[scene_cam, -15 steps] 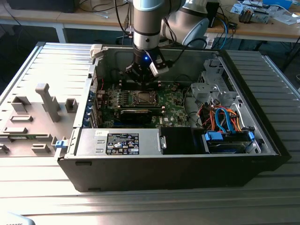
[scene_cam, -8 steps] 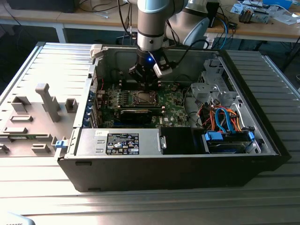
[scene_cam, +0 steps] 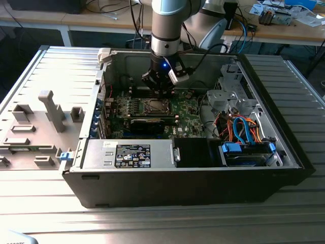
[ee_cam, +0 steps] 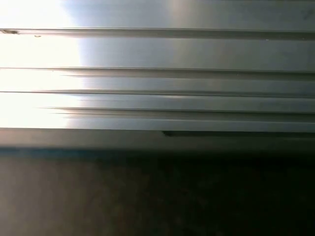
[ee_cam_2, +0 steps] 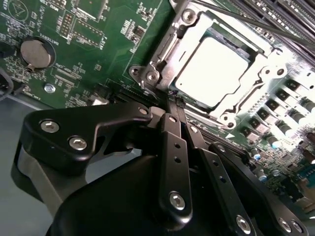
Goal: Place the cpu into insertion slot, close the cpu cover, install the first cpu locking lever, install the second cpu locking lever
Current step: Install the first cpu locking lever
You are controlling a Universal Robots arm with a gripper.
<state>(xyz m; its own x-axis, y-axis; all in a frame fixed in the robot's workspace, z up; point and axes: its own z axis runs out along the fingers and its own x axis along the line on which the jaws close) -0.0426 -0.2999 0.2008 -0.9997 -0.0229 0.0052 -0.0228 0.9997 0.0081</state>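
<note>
Second wrist view puts my gripper [ee_cam_2: 173, 98] nearest, its 2 fingers pinched narrow with nothing between them, tip just beside the insertion slot [ee_cam_2: 162, 46] frame. Beyond, the cpu [ee_cam_2: 214, 69] lies seated, apparently under the closed cpu cover [ee_cam_2: 246, 96]. Farther off, the green board [ee_cam_2: 74, 59] carries a coin battery [ee_cam_2: 37, 53].

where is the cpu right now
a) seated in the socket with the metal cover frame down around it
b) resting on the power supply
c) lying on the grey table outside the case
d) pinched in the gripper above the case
a: in the second wrist view the cpu lies flat in the insertion slot, with the cpu cover framing its silvery top, and the gripper sits just beside the socket edge.
</note>
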